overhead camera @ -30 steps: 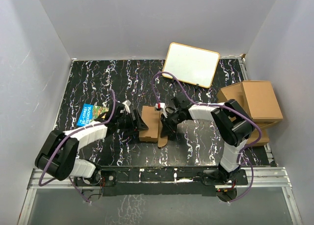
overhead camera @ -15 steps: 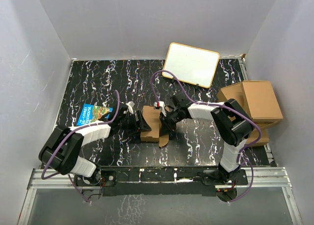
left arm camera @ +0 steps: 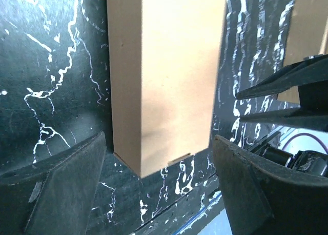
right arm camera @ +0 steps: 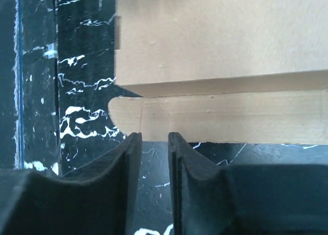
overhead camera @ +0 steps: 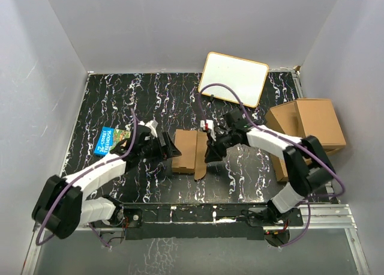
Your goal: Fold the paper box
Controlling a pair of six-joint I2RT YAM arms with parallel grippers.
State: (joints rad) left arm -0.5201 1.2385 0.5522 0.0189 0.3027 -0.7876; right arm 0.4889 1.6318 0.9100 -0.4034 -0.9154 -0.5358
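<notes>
The paper box [overhead camera: 185, 150] lies on the black marbled table, a brown cardboard piece with a long flap [overhead camera: 199, 164] sloping down and out along its right edge. My left gripper [overhead camera: 173, 149] is at the box's left end, open wide. In the left wrist view the box's [left arm camera: 164, 76] near corner sits just ahead of the gripper [left arm camera: 159, 194], touching neither finger. My right gripper [overhead camera: 209, 156] is at the right side of the box. The right wrist view shows its fingers [right arm camera: 129, 160] a narrow gap apart, empty, just short of the rounded flap [right arm camera: 215, 117].
A white board [overhead camera: 234, 78] leans at the back. A stack of larger brown cardboard boxes [overhead camera: 309, 128] fills the right side. A blue picture book [overhead camera: 110, 138] lies left of my left arm. Grey walls enclose the table on three sides.
My right gripper has opened a little off the flap and drawn back to the right. My left gripper has opened wider and risen a little.
</notes>
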